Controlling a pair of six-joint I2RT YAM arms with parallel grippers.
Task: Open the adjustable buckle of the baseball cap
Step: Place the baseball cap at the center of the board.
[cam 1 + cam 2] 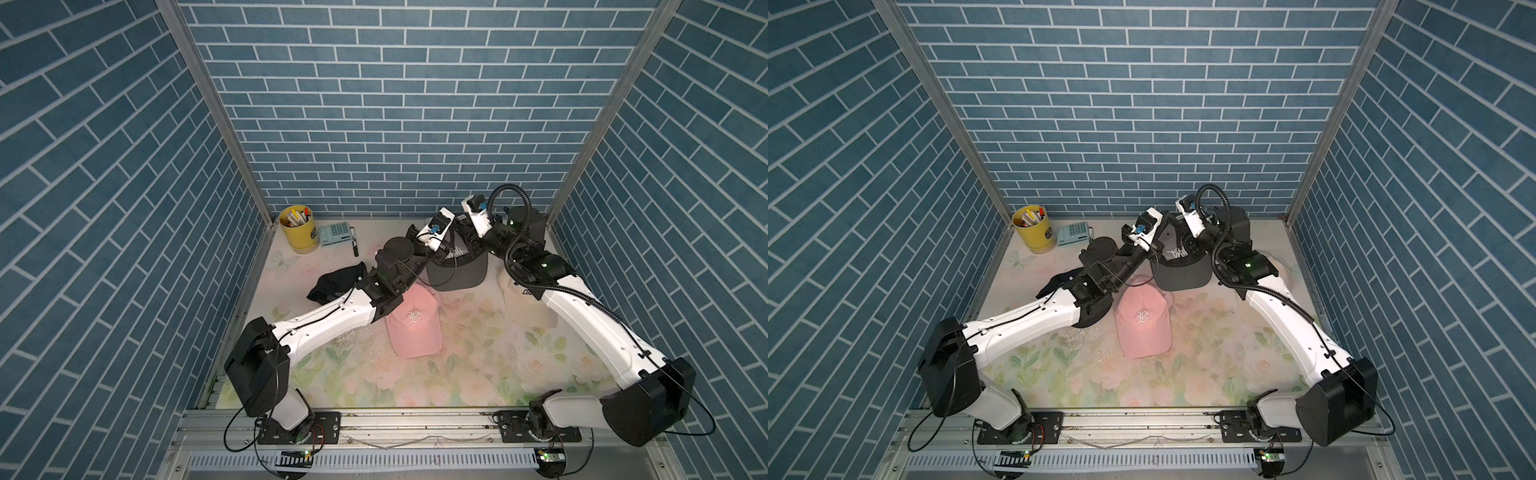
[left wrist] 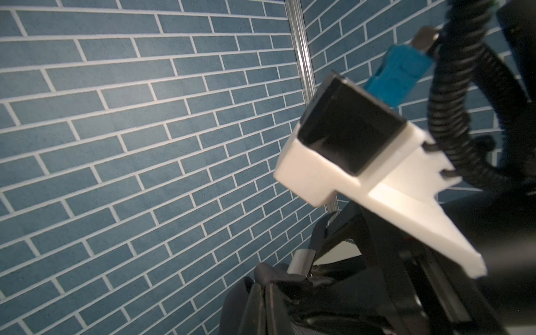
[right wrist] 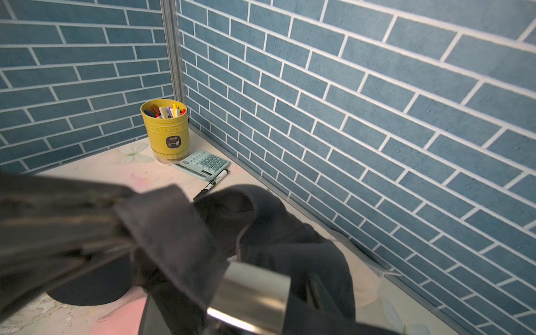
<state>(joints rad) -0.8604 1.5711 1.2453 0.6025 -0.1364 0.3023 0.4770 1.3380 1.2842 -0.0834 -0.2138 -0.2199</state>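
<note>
Closest to the right wrist camera is a shiny metal buckle, threaded on the dark strap at the back of the black baseball cap. Both arms reach from the near rail toward the far wall, forearms slanting inward so that the wrists meet over the cap's rear. The left arm stretches high above the tabletop, and the left claw is pressed together on the strap. The right arm bends back at the wrist, bringing the right claw to the cap's rear from the opposite side. Its jaws are slightly apart and closing.

The cap is held up above the far middle of the tabletop. Its long axis runs from the far wall to the near edge, with the brim toward the near edge and the strap opening toward the far wall. It is black, with a curved brim and white scrawled embroidery on the front panel. A pink cap lies on the tabletop below, and a cream cap lies partly under the right arm.
</note>
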